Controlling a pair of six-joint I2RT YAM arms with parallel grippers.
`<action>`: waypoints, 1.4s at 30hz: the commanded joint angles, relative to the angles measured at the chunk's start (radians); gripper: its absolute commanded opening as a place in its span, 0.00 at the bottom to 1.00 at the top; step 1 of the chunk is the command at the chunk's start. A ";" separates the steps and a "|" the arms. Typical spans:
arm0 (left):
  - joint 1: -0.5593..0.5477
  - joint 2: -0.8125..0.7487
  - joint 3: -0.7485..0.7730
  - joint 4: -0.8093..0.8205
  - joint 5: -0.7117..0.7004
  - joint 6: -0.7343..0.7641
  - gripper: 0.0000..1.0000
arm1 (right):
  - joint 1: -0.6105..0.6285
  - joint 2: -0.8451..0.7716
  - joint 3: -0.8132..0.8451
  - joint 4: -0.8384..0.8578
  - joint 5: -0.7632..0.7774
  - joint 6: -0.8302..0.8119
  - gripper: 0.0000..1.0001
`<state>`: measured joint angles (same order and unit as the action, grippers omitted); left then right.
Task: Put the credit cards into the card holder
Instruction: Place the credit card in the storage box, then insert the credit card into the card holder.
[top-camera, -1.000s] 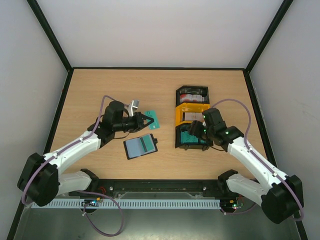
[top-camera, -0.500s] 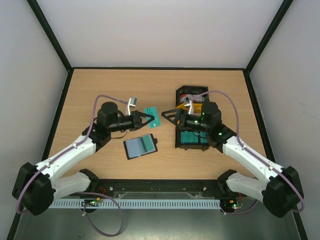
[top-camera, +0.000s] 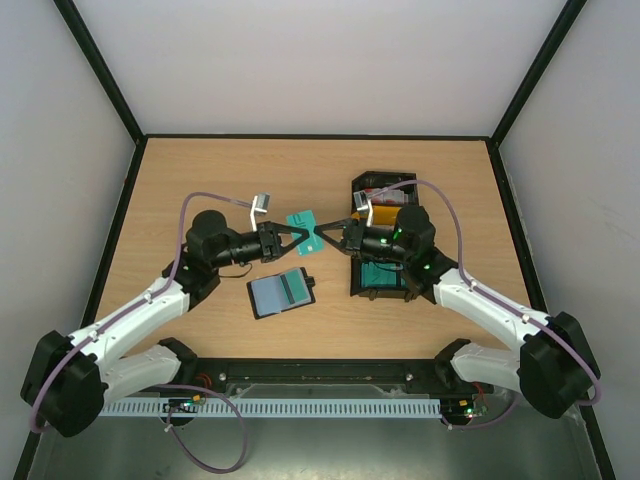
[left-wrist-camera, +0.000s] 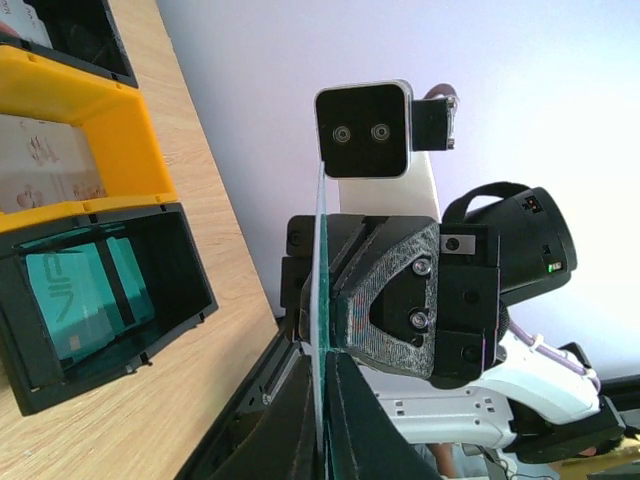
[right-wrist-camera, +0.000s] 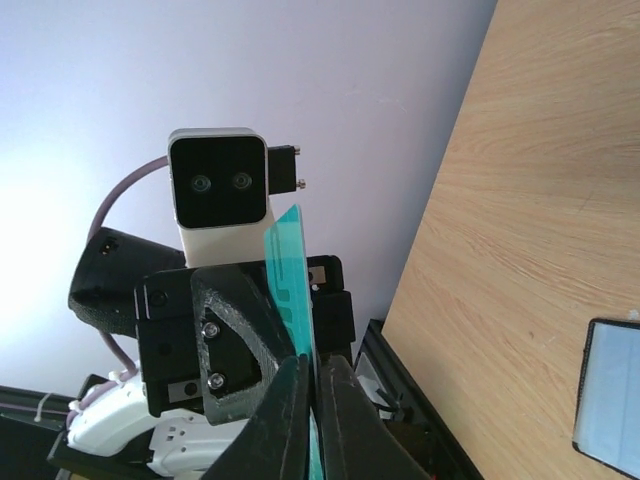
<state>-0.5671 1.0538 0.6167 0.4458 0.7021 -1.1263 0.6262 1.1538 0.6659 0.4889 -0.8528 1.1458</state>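
Your left claw (top-camera: 293, 237) and right claw (top-camera: 323, 237) both pinch one teal card (top-camera: 301, 219) midair, while the holder (top-camera: 281, 292) lies open nearer the left.

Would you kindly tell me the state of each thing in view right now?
left hand: shut on the teal card
right hand: shut on the teal card
teal card: off the table, pinched between both hands
card holder: open, flat on the table
far black bin: holds red-and-white cards
yellow bin: holds pale cards
near black bin: holds teal cards
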 joint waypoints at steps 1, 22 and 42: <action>-0.004 -0.016 -0.030 0.005 -0.010 -0.025 0.04 | 0.004 -0.005 -0.003 0.143 -0.023 0.036 0.07; -0.015 0.005 -0.053 0.083 0.006 -0.061 0.06 | 0.020 0.077 -0.001 0.153 -0.028 0.015 0.03; -0.014 -0.056 -0.166 -0.714 -0.662 0.048 0.44 | 0.208 0.348 0.021 -0.113 0.361 -0.305 0.02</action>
<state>-0.5831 1.0241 0.4847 -0.1860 0.1101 -1.0744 0.7654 1.4437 0.6621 0.3737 -0.5667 0.9226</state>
